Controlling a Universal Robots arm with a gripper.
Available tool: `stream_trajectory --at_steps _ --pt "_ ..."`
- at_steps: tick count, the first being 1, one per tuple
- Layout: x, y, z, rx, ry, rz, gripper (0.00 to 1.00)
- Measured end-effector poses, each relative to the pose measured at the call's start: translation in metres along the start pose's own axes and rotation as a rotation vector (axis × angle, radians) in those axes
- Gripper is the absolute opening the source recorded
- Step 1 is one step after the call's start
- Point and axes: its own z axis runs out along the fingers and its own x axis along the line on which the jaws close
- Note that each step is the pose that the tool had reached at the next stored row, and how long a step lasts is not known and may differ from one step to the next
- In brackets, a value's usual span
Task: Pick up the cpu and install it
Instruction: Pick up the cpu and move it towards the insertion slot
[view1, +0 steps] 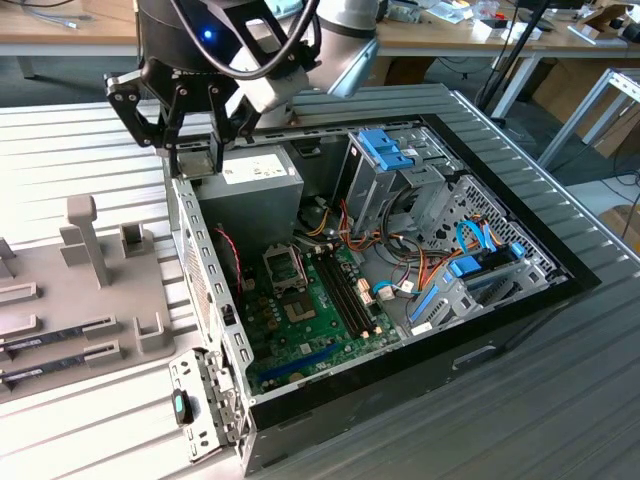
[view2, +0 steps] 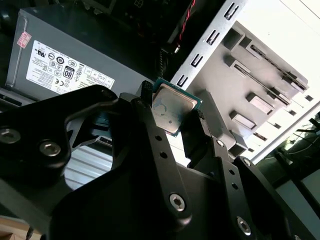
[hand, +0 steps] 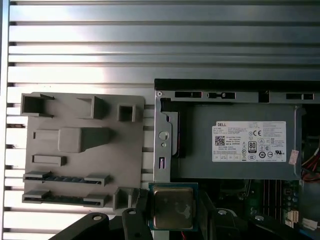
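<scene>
1. Exterior view: gripper (view1: 203, 150) hangs at 10 o'clock, over the corner of the case (view1: 400, 390) and just beside the PSU (view1: 262, 175). The socket (view1: 283, 265) lies at 5 o'clock from it, apart.
2. Second wrist view: fingers (view2: 145, 97) clamp the cpu (view2: 172, 107) by its edges, silver top showing.
3. First wrist view: cpu (hand: 172, 207) is held over the case wall, near the grey tray (hand: 80, 145).

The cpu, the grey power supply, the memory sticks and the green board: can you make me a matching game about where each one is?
Things
1. cpu
2. power supply
3. memory sticks
4. green board

Places
A. lying in slots of the grey holder tray
B. flat on the floor of the open case
C. pinched in the end effector
D. in a corner of the case, white label on top

Pairs: 1-C, 2-D, 3-A, 4-B
</scene>
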Motion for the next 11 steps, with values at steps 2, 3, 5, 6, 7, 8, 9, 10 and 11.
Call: stream_trajectory --at_steps 2,3,5,6,7,8,9,10,11 --pt "-0.0025 -0.0001 0.0000 0.0000 0.0001 0.000 0.47" --pt "-0.0043 -0.0002 0.0001 0.0000 0.0000 0.000 0.47" --pt "-0.0080 -0.0004 0.0001 0.0000 0.0001 0.000 0.47" --pt "-0.0093 -0.0005 0.0001 0.0000 0.0001 0.000 0.47" --pt "-0.0115 -0.0006 0.0001 0.0000 0.0001 0.000 0.47" --pt "-0.0128 -0.0007 0.0001 0.0000 0.0001 0.000 0.47" --pt "-0.0139 -0.0007 0.0001 0.0000 0.0002 0.000 0.47" --pt "-0.0163 -0.0008 0.0002 0.0000 0.0002 0.000 0.47" --pt "-0.0174 -0.0009 0.0002 0.0000 0.0002 0.000 0.47"
